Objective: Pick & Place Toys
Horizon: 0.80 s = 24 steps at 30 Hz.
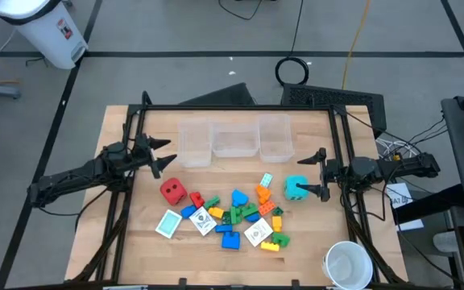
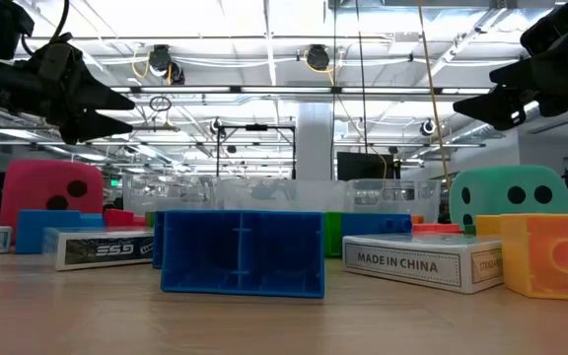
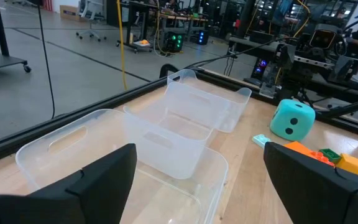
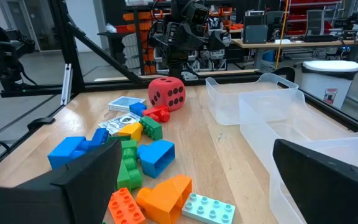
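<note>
Plastic bricks point(image 1: 240, 217) sprawl lengthwise across your table point(image 1: 119, 242) between two dice; both grippers' fingers gape empty.

Bricks point(image 1: 244, 216), cards point(image 1: 169, 223) clustered mid-table; red die point(image 1: 172, 191), cyan die point(image 1: 296, 188) flanking

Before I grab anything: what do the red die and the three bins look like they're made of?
The red dotted die looks soft, maybe foam or plush: matte, rounded corners, no shine. The three clear rectangular bins look like thin rigid plastic: see-through walls, glossy rims and moulded handle cut-outs.
</note>
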### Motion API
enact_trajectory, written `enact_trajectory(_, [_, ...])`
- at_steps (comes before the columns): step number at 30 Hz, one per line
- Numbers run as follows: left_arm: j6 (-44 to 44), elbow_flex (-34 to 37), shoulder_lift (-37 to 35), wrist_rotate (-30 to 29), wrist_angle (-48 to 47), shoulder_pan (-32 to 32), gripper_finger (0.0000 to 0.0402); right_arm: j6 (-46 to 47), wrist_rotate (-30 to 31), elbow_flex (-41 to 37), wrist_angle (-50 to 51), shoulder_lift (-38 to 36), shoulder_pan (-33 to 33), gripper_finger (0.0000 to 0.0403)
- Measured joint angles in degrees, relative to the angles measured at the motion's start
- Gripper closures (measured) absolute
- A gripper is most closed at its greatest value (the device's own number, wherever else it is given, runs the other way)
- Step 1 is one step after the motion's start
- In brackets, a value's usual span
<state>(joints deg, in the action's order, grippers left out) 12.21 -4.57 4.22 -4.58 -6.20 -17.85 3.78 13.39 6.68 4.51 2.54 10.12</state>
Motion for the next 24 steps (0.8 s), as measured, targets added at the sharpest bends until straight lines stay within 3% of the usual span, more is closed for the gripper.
enact_trajectory(16, [0.0,0.0,0.0,0.0,0.0,0.0,0.0046,0.0,0.0,0.0,-0.4,0.0,0.0,0.0011])
enact_trajectory(24, [0.0,0.0,0.0,0.0,0.0,0.0,0.0046,0.1,0.0,-0.4,-9.7,0.0,0.0,0.0011])
